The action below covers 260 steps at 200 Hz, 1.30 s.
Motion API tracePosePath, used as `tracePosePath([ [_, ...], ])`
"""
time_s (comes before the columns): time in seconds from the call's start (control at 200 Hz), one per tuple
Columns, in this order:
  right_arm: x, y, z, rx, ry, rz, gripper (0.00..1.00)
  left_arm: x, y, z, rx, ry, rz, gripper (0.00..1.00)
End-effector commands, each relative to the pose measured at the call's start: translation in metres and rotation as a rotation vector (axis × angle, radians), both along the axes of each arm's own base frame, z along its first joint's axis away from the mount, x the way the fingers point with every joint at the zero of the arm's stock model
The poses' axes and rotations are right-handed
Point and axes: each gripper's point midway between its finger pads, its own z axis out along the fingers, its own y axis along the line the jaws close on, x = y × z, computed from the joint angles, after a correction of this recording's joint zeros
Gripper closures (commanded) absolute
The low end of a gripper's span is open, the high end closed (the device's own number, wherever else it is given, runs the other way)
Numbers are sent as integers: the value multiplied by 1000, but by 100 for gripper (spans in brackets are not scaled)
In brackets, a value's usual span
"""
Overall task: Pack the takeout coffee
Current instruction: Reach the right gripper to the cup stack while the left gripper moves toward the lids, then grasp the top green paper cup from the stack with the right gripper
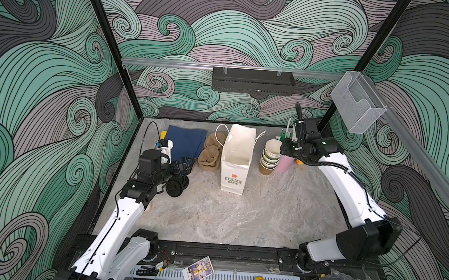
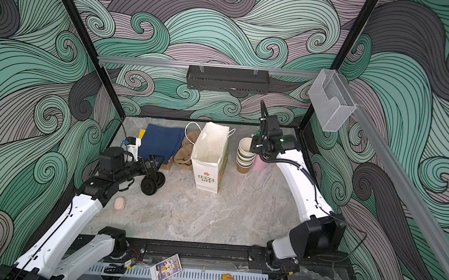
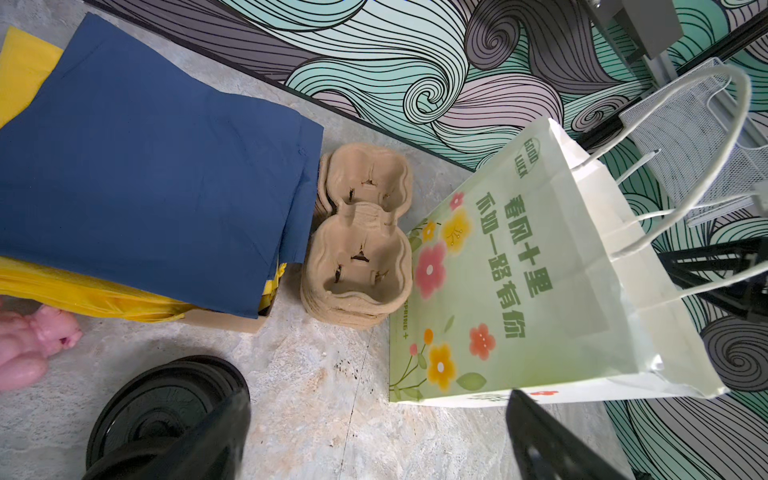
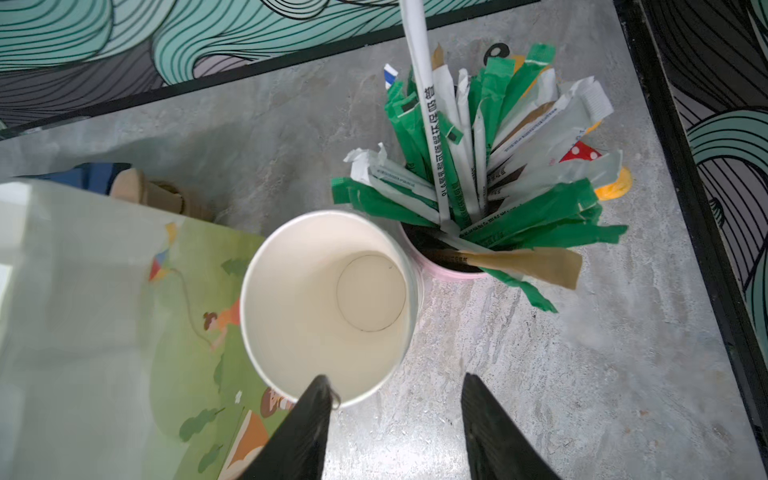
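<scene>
A stack of green-patterned paper cups [image 1: 271,157] [image 2: 246,155] stands right of the white paper bag [image 1: 237,157] [image 2: 210,158]. The top cup [image 4: 328,307] is empty and cream-white inside. My right gripper [image 4: 397,378] [image 1: 285,150] hovers at its rim. One finger overlaps the cup's mouth and the other is outside over the table, with a wide gap between them and nothing clamped. Black lids [image 1: 177,184] [image 2: 153,182] [image 3: 166,399] lie stacked at the left. My left gripper [image 3: 378,415] [image 1: 186,162] stands open just beside them, holding nothing.
A pink cup of wrapped straws [image 4: 478,166] [image 1: 285,163] touches the cup stack. Brown pulp carriers [image 3: 361,241] [image 1: 211,152] sit between the bag and a blue cloth [image 1: 185,143] lying on yellow sheets. A pink toy [image 2: 119,203] lies by the left arm.
</scene>
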Motion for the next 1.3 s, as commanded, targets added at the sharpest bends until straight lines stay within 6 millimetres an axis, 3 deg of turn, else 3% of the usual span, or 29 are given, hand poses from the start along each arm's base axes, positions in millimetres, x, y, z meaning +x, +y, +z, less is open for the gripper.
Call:
tracePosePath([
  [0.0, 6, -7, -8, -68, 34, -22, 52, -1, -2, 26, -18, -62, -5, 2],
  [0.36, 18, -5, -25, -82, 66, -46, 78, -9, 2, 34, -11, -85, 6, 2],
  [0.465, 19, -5, -23, -78, 59, -49, 87, -11, 3, 37, -13, -92, 11, 2],
  [0.72, 18, -4, -18, -69, 50, -46, 97, -13, 3, 42, -16, -105, 15, 2],
  [1.296, 11, 5, 14, 33, -18, -43, 100, -11, -1, 51, -47, -119, 2, 2],
])
